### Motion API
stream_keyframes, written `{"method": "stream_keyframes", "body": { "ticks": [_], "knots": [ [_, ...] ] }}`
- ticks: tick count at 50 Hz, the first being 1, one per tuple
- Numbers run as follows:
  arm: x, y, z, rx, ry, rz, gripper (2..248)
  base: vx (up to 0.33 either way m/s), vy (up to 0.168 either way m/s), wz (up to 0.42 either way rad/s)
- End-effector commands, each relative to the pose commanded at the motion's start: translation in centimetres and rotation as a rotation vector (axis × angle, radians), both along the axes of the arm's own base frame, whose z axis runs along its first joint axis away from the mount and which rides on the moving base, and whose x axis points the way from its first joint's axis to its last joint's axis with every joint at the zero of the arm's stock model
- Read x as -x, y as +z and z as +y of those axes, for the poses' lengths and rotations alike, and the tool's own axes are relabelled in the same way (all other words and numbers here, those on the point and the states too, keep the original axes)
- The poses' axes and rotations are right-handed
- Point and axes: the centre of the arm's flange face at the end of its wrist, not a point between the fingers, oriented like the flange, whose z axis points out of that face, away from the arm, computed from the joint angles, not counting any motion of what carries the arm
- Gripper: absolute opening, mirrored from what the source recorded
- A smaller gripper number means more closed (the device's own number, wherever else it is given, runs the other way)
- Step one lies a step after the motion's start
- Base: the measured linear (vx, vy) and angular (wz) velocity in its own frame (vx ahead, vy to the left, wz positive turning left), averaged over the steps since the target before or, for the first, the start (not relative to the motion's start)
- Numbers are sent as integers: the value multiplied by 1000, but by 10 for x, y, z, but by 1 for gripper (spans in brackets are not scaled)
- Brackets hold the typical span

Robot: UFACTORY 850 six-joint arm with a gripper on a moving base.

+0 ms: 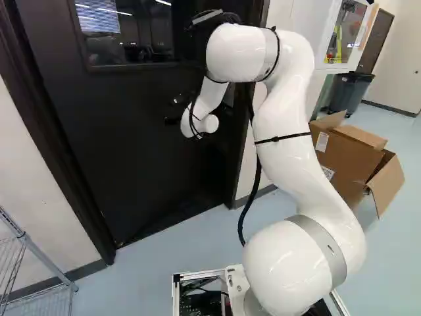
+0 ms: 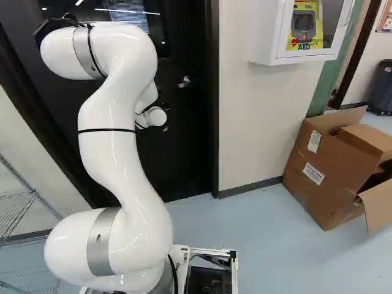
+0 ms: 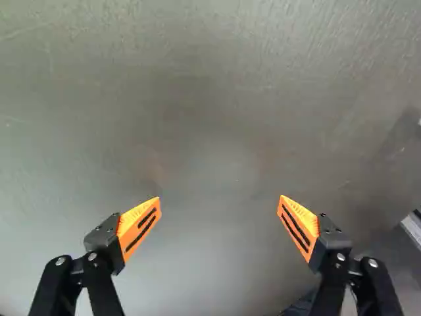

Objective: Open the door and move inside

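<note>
Gripper is wide open, holding nothing, facing flat door; pushing in misaligned could jam it and miss the handle, upper middle of right base view.

Yellow sign reads "AED"; box labels seem illegible.

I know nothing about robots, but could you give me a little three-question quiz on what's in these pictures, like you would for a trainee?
1. Multiple choice: how do the two fingers of the gripper stand?
A. Touching each other
B. Well apart
C. Crossed over

2. True or false: the cardboard box has its flaps open.

3. Fill in the blank: the upper part of the dark door has a ______ in it.

Key: 1. B. 2. True. 3. Window.
</note>
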Motion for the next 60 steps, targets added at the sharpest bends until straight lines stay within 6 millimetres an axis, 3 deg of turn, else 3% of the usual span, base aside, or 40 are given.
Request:
{"method": "stream_keyframes", "body": {
  "ticks": [60],
  "knots": [
    [-48,-12,39,-14,38,-54,247,0,0,0]
  ]
}}
